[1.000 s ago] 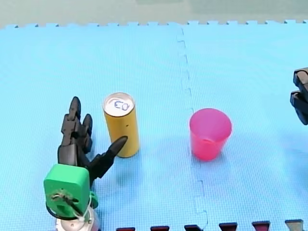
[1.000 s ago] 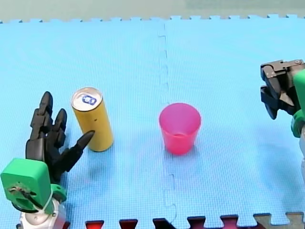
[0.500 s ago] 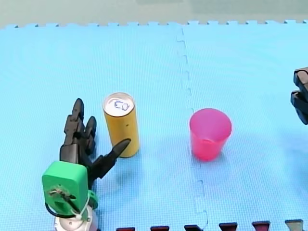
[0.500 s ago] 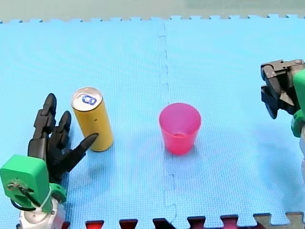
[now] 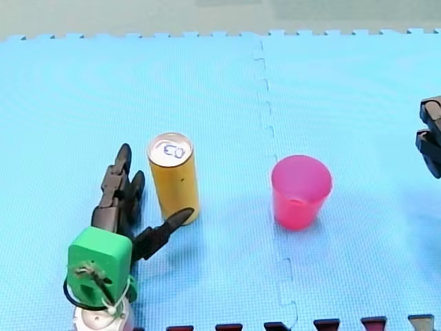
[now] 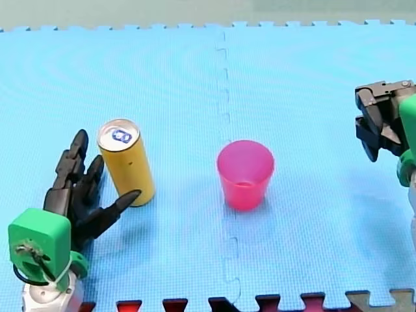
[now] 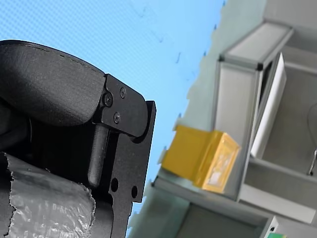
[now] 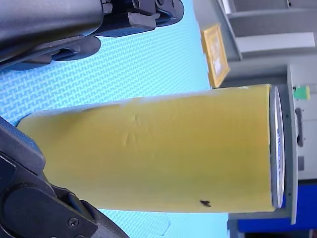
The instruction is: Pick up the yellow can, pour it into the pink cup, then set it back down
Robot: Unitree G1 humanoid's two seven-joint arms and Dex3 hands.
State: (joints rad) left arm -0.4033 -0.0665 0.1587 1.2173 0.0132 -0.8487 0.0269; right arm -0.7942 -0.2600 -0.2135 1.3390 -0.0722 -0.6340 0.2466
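Item one: yellow can [image 5: 174,178], upright on the blue foam mat [image 5: 207,89], left of centre, silver top with pull tab facing up. Item two: pink cup [image 5: 300,192], upright, mouth up, to the can's right and well apart from it, by the mat's seam. Item three: my left hand [image 5: 127,214], low at the near left, unclenched, gripping nothing. Its thumb [image 5: 172,222] points at the can's base on the near side, and its other fingers [image 5: 120,179] stand just beside the can's left flank. The second wrist view has the can's side lying between these dark fingers. Item four: my right hand [image 6: 380,120], at the far right edge, open, holding nothing.
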